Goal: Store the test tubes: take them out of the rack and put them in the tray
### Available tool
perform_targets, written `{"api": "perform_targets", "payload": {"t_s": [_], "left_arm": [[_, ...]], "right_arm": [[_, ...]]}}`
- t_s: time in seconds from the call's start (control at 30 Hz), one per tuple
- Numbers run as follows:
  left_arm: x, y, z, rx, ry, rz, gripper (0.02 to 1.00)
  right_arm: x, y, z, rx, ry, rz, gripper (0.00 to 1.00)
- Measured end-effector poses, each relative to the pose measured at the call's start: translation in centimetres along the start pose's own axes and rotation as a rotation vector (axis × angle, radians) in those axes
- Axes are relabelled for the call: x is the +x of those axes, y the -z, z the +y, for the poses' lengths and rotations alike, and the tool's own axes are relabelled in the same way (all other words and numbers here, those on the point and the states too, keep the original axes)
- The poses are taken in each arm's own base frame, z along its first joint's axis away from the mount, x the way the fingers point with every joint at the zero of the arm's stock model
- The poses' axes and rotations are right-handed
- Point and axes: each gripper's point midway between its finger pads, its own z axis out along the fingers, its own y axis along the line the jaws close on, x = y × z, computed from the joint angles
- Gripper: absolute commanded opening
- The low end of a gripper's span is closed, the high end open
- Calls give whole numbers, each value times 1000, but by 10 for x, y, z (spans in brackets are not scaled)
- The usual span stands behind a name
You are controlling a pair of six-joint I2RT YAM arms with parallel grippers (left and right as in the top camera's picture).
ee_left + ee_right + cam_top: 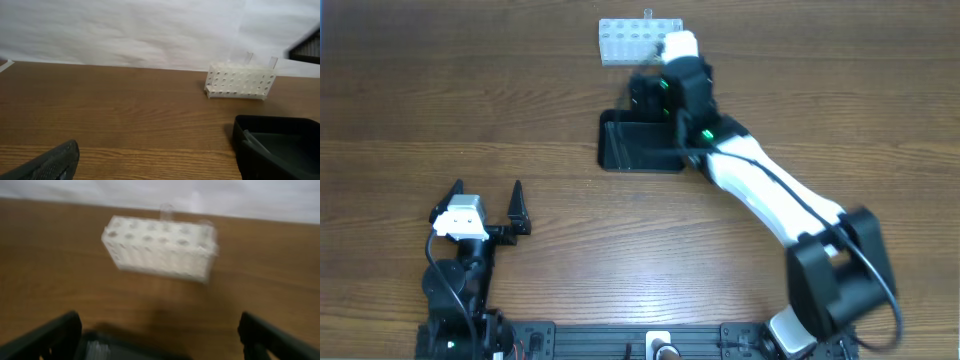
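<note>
A white test tube rack (638, 40) stands at the far middle of the table. In the right wrist view, two clear tubes (166, 211) rise from the back of the rack (160, 247). A black tray (620, 150) lies just in front of it. My right gripper (650, 98) hangs over the tray's far side, facing the rack, open and holding nothing (160, 347). My left gripper (488, 200) stays open near its base at the front left, far from both. From there, the rack (240, 82) and tray (280, 140) lie ahead.
The wooden table (470, 90) is bare to the left and right of the rack and tray. A white wall (125, 30) rises behind the table's far edge. The right arm (770, 195) crosses diagonally from the front right.
</note>
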Motion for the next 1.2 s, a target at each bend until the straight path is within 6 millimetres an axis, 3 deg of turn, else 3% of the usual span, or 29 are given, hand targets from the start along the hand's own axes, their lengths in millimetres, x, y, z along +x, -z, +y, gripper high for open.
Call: {"api": "perform_targets", "payload": {"t_s": [0.2, 0.4, 0.63, 0.8, 0.97, 1.2], "left_arm": [[0, 0, 0, 0, 0, 0, 998], [0, 0, 0, 0, 0, 0, 1000], [0, 0, 0, 0, 0, 0, 998], [0, 0, 0, 0, 0, 0, 1000], [0, 0, 0, 0, 0, 0, 1000], [0, 0, 0, 0, 0, 0, 1000]], "right_arm": [[-16, -53, 17, 66, -31, 58, 991], [-35, -87, 20, 116, -59, 17, 993], [-40, -126, 19, 167, -60, -27, 991], [-31, -146, 12, 206, -51, -37, 993], [-26, -154, 6, 223, -32, -43, 989], [-33, -155, -4, 239, -6, -61, 838]]}}
